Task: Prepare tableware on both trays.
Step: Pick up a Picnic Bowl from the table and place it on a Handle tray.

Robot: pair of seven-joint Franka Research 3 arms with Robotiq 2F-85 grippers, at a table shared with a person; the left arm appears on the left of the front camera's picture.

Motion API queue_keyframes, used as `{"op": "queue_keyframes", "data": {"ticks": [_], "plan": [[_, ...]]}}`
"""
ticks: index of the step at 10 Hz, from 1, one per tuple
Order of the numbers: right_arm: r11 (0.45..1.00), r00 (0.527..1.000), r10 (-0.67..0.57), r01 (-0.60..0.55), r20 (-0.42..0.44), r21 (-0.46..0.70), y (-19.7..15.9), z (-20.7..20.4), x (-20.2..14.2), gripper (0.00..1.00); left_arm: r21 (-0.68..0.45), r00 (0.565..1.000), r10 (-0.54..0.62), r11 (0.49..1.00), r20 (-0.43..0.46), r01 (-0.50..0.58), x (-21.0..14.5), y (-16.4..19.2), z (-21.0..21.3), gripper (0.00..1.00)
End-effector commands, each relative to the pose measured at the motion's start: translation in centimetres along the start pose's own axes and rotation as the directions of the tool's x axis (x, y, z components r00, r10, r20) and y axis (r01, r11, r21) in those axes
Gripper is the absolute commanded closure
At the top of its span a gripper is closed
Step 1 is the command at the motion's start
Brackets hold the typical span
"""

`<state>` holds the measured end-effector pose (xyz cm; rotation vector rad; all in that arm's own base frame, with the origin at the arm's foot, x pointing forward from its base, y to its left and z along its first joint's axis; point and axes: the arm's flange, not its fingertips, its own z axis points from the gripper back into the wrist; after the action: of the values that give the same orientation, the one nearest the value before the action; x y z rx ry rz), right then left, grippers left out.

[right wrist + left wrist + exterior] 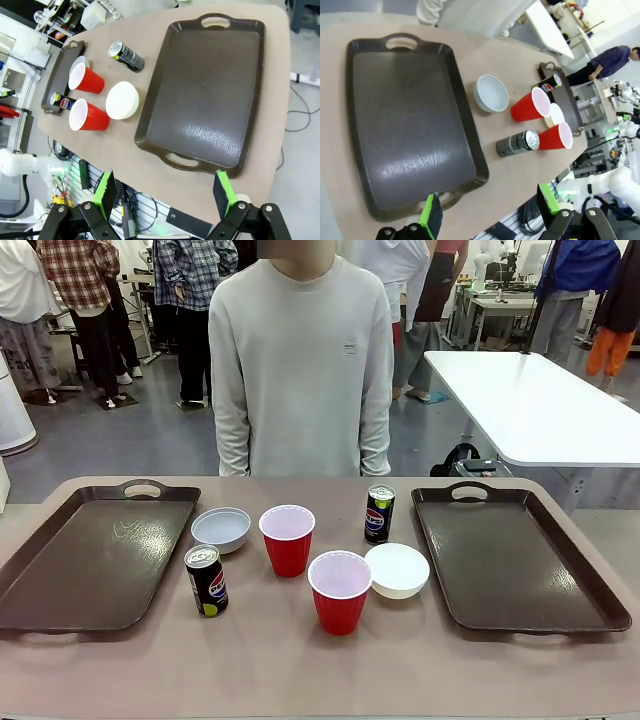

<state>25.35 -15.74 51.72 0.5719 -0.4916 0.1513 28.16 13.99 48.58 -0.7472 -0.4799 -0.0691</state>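
Left end effector (489,204): released, fingers spread, short of left tray's near handle.
Right end effector (164,190): released, short of right tray (510,560).
Table (300,680), between trays: near cup (340,590), near can (206,580), right bowl (397,570), far cup (287,538), left bowl (221,529), far can (379,513).
Far edge: person (300,370) standing.

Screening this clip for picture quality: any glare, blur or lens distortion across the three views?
Front view: sharp and evenly lit, with a mild sheen on the left tray. Left wrist view: the table looks bowed by the wide-angle lens, and a pale glare streak lies on that tray. Right wrist view: a bright glare patch on the right tray, otherwise crisp.
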Motion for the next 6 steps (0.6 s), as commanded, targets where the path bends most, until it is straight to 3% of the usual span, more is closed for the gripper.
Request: {"op": "queue_keyframes", "data": {"ticks": [1, 6], "plan": [[1.000, 1.000, -0.007, 0.007, 0.000, 0.003, -0.31, -0.02, -0.11, 0.00, -0.005, 1.000, 0.006, 1.000, 0.000, -0.006, -0.02, 0.01, 0.02, 0.00], [1.000, 1.000, -0.007, 0.007, 0.000, 0.003, -0.31, -0.02, -0.11, 0.00, -0.005, 1.000, 0.006, 1.000, 0.000, -0.006, -0.02, 0.01, 0.02, 0.00]]}}
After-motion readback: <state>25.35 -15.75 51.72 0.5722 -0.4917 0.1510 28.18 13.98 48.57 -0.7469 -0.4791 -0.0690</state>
